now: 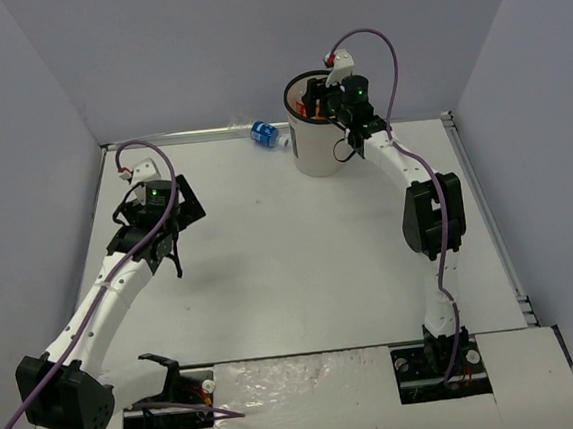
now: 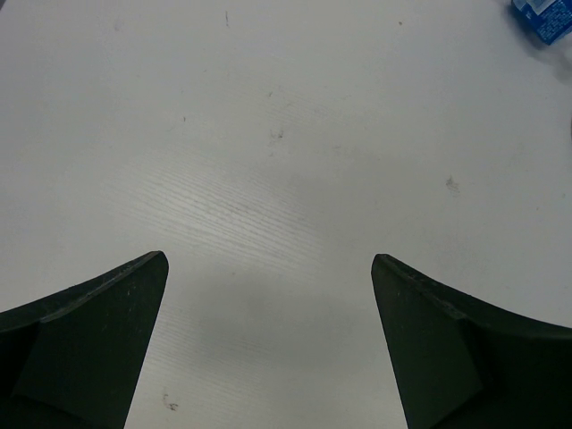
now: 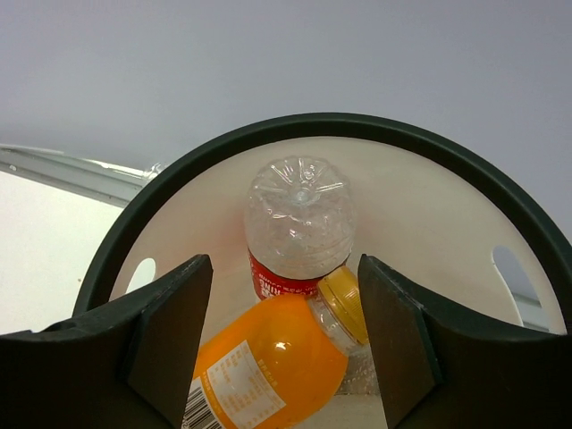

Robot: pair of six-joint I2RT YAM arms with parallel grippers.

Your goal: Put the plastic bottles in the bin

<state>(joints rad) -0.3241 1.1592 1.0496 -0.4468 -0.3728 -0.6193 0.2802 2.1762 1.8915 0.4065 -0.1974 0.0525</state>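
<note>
Over the bin (image 1: pixel 312 157), my right gripper (image 1: pixel 319 101) hangs just inside the black rim, pointing nearly level across it. In the right wrist view its two fingers stand partly apart on either side of the opening. I see nothing clamped between them; the bottles showing in the gap of the right gripper (image 3: pixel 284 268) lie lower down, inside the bin (image 3: pixel 357 125).

Two bottles are plain in there. The red-label bottle (image 3: pixel 299 223) stands upside down, its ribbed clear base turned up toward me, leaning on the far wall. The orange bottle (image 3: pixel 268 357) lies on its side in front of it, touching it, a barcode label facing up and a yellow cap just beside the red label. Whether more bottles lie under these I cannot tell.

My left gripper (image 1: pixel 170 255) hovers above the left part of the table (image 1: pixel 290 254), spread as wide as it goes and holding nothing; only bare table (image 2: pixel 268 134) shows between the fingers of the left gripper (image 2: pixel 268 259).

One blue-label bottle (image 1: pixel 264 134) is outside the bin, lying on its side on the table near the back wall, just left of the bin. A corner of the blue-label bottle (image 2: pixel 543 18) shows at the top right of the left wrist view, well apart from my left gripper.
</note>
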